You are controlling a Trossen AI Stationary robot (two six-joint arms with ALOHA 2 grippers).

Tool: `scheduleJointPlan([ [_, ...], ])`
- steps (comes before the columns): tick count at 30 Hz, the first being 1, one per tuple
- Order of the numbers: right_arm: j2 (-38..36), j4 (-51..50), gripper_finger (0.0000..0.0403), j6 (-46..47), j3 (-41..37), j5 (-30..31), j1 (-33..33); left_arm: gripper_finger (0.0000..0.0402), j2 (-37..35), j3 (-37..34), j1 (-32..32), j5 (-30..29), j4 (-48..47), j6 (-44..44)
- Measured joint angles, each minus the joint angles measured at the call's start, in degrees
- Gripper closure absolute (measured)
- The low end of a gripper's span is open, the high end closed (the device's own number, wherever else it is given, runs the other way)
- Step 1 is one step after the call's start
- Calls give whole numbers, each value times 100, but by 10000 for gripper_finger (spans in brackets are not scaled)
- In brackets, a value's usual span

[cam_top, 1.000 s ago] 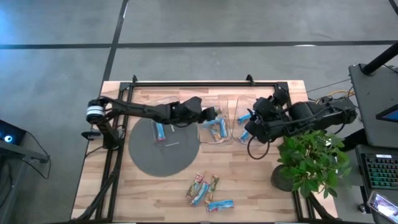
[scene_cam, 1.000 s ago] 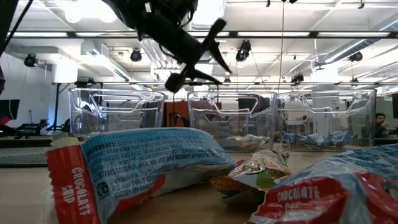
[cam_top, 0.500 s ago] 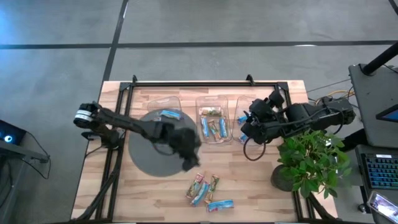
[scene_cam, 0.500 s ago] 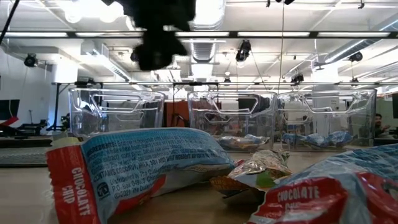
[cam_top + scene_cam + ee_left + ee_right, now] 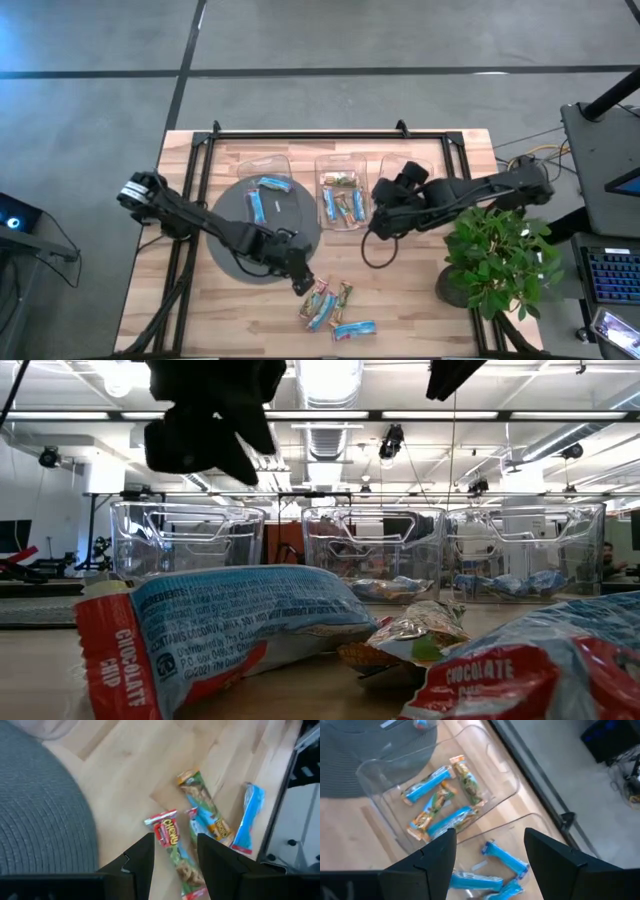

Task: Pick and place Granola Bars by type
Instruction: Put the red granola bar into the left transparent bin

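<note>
Several granola bars lie flat on the wooden table near its front edge [image 5: 328,303]: green/red multicoloured ones [image 5: 172,845] and two blue ones [image 5: 247,817]. My left gripper [image 5: 300,282] is open and empty just above and to the left of this pile; in the left wrist view [image 5: 175,857] its fingers stand over a red-and-green bar. My right gripper [image 5: 378,218] is open and empty above the gap between the middle bin [image 5: 342,195] and the right bin [image 5: 495,865]. The middle bin holds mixed bars [image 5: 440,795], and the right bin holds blue ones.
A third clear bin [image 5: 265,185] with two blue bars stands at the far edge of a round grey mat [image 5: 235,250]. A potted plant [image 5: 490,260] stands at the table's right front. A dark frame [image 5: 300,133] runs along the far edge.
My left gripper has swung from over the middle bin toward the table's near edge, across the grey mat, and now hangs by the loose bars. My right gripper has shifted a little toward the table's left.
</note>
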Motion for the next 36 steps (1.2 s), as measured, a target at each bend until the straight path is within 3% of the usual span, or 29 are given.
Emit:
scheduleJointPlan([
  [7,95,67,179,318,119,-147,0,260,205,-21,-335,-35,184,-393],
  [17,27,72,179,695,175,-145,-2,178,209,-34,-548,-719,-64,-572],
  [23,38,67,179,1024,170,-146,0,175,492,-32,-549,-776,118,-1267],
  [36,38,69,179,1388,168,-145,0,174,1390,40,-722,-586,635,-1498],
])
